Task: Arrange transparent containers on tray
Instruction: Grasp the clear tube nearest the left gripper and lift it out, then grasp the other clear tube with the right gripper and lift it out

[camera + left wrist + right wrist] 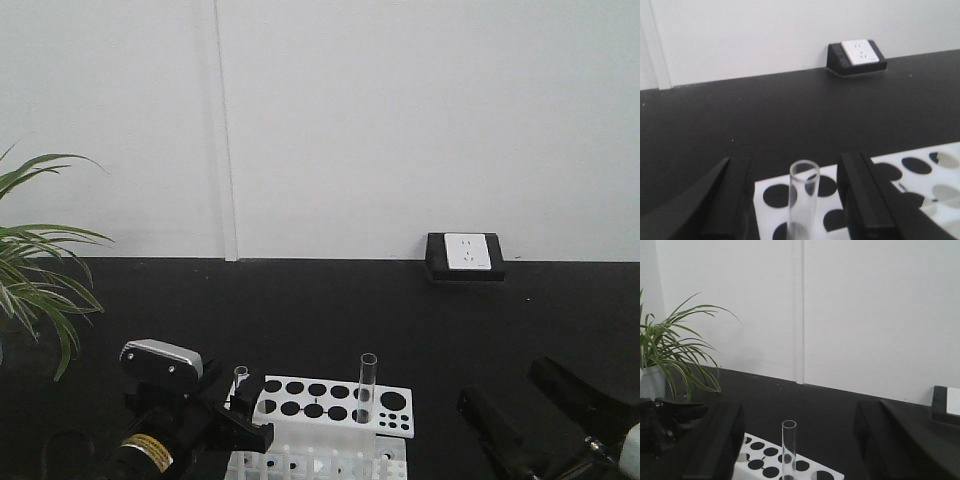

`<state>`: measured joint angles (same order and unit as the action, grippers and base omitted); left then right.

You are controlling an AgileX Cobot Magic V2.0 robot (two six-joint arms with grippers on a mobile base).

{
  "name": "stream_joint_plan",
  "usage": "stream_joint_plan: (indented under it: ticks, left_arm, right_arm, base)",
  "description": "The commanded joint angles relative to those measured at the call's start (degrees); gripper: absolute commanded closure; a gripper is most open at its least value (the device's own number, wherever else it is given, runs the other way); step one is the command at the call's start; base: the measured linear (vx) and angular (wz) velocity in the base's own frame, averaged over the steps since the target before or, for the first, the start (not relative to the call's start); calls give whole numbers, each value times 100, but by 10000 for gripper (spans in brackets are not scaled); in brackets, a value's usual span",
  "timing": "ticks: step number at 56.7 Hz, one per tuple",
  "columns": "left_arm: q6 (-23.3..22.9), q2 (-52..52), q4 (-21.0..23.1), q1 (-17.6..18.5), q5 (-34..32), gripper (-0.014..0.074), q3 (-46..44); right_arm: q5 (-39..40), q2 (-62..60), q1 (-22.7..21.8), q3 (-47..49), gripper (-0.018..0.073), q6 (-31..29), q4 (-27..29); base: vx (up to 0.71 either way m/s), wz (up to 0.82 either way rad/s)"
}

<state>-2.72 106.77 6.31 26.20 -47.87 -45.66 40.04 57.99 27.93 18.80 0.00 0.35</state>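
Transparent containers: two test tubes, both upright in a white rack [330, 405] w/ black holes, on the black tabletop. The shorter tube [803, 202] stands at the rack's left end. The taller tube [367, 385] is toward the right end. The yellow tray isn't in any view, so which way it lies from the rack can't be told.

The left gripper [792, 167] is the nearer one. Its fingers [860, 195] straddle the shorter tube, one each side, jaws spread w/ a gap showing on both sides. It grasps nothing and no contact is visible. The tube's long axis is vertical, and its rim sits abt level w/ the fingertips in the wrist view.

The right gripper [797, 410] is likewise spread and empty. The taller tube looks centred betw. its fingers in that wrist view but stands well ahead of them, not betw. the pads.

Judgement: the next move is prob. the left jaws closing on the shorter tube just below the rim. A straight vertical lift would then let the glass clear its hole w/o dragging the rack. The right arm would need more approach first.
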Motion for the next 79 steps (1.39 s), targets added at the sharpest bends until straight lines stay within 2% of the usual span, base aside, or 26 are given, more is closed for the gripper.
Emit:
stream_joint_plan:
  ticks: [1,10,19,27,36,43,49,55,68,79]
  left_arm:
    - [-9,-113,-2,-9,-408,125,-213]
    - [-14,137,-293,-9,-371,158,-494]
    - [-26,212,-168,-9,-266,225,-603]
    - [-26,212,86,-9,-278,386,-596]
    - [-69,185,71,-9,-326,607,-596]
    - [-464,-141,8,-39,-299,605,-603]
    - [-447,-863,-321,-85,3,603,-603]
    - [-454,-1720,-830,-124,439,602,-613]
    - [-471,-3404,-1589,-105,2343,600,-1181]
    - [-477,-4325,-1633,-105,2928,600,-1272]
  right_arm:
    - [515,-87,5,161,46,-59,-35]
    - [510,-87,5,161,46,-59,-35]
    - [510,-87,5,161,46,-59,-35]
    - [510,-87,5,161,46,-59,-35]
    - [491,-87,5,161,46,-59,-35]
    - [375,-87,5,161,46,-59,-35]
    - [213,-87,5,161,46,-59,-35]
    - [136,-53,5,161,46,-59,-35]
    - [240,495,5,167,46,-59,-88]
    - [1118,1743,5,282,48,0,-618]
  base:
    - [0,0]
    - [0,0]
    - [0,0]
    - [0,0]
    - [0,0]
    - [0,0]
    - [0,0]
    - [0,0]
    - [0,0]
    - [0,0]
